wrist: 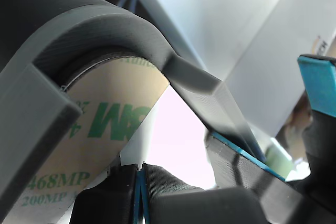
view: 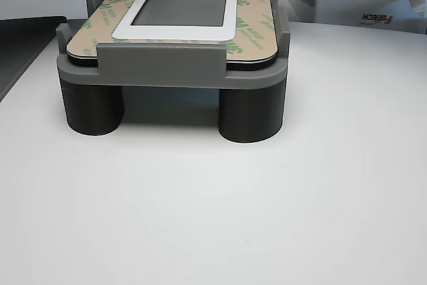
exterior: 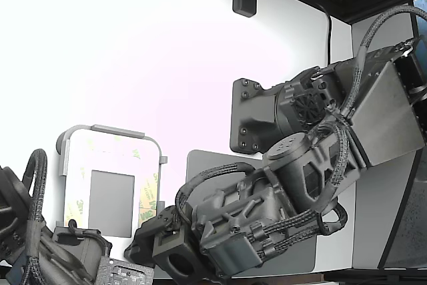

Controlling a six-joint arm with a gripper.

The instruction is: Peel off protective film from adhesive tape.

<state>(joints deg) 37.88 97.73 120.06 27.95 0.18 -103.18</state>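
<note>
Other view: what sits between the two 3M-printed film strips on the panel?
In the other view, between the protective film strips lies the white rounded panel with a small grey square in its middle.

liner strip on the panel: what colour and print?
Pale tan-yellow protective film with green 3M logos; clearest in the wrist view.

The arm (exterior: 313, 145) is dark grey ribbed plastic, with braided black cables (exterior: 213, 178) looped along it, small screws on a square plate (exterior: 252, 117) and a plain grey metal panel (exterior: 387, 115). Blue pads line its fingers (wrist: 317, 85).
</note>
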